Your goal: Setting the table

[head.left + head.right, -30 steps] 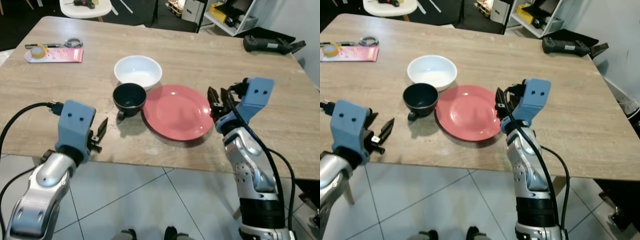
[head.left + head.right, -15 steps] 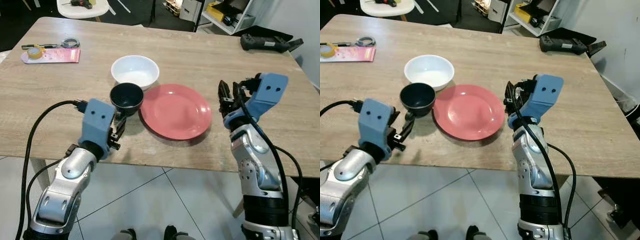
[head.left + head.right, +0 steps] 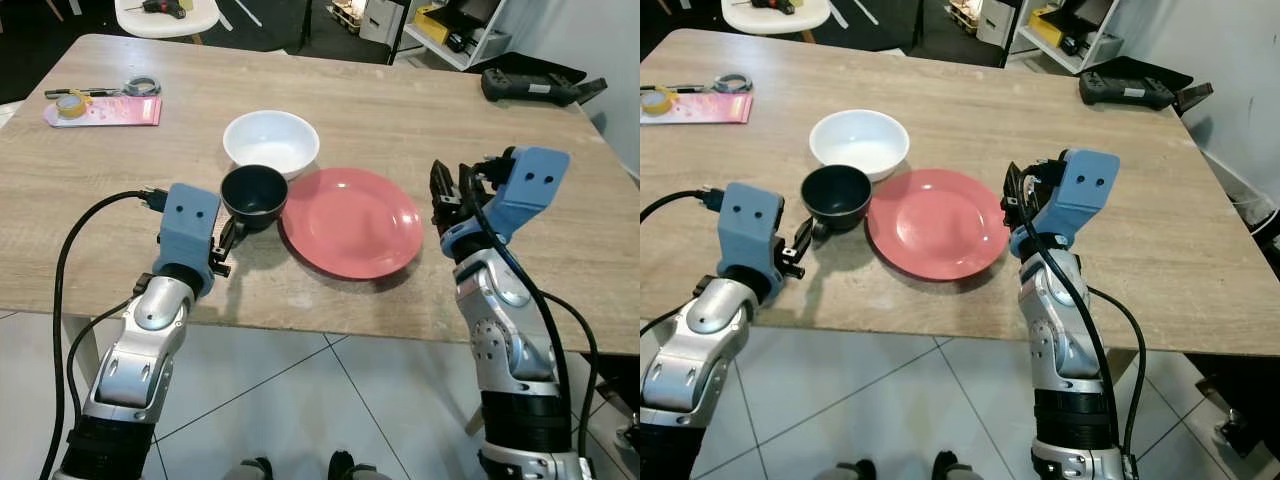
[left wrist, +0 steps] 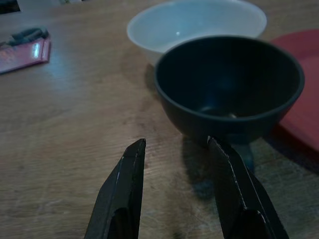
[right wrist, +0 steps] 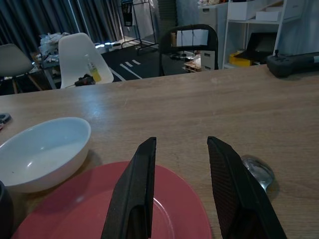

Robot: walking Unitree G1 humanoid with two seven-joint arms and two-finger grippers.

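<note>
1. Pale wood-grain table (image 3: pixel 420 110) carries a red plate (image 3: pixel 352 222), a white bowl (image 3: pixel 271 143) and a dark cup (image 3: pixel 253 193); the cup stands just in front of the bowl and beside the plate's left rim, close to both
2. The left pincer (image 4: pixel 177 164) hovers low over the table at its near edge, pointing at the dark cup (image 4: pixel 229 84). Its two black fingers (image 4: pixel 125 186) are spread apart with bare wood between them, and they grip nothing
3. In the left wrist view one fingertip lies right at the foot of the cup, where a small handle sticks out toward the pincer; whether it actually touches cannot be told
4. The right pincer (image 5: pixel 180 154) is raised above the table just right of the red plate (image 5: pixel 119 209), its fingers (image 5: pixel 137 194) parted and empty, aimed past the plate's right side toward the table's far edge
5. A metal spoon (image 5: pixel 258 172) lies on the wood beside the plate's right edge, under the right pincer; only its bowl end is visible
6. At the far left of the table sit a pink packet (image 3: pixel 105 110) with a roll of yellow tape (image 3: pixel 75 102) and a pair of scissors (image 3: pixel 135 87) resting on or beside it
7. A black handheld device (image 3: pixel 540 85) lies at the far right corner
8. Beyond the table stand a white chair (image 5: pixel 82 57) and shelving
</note>
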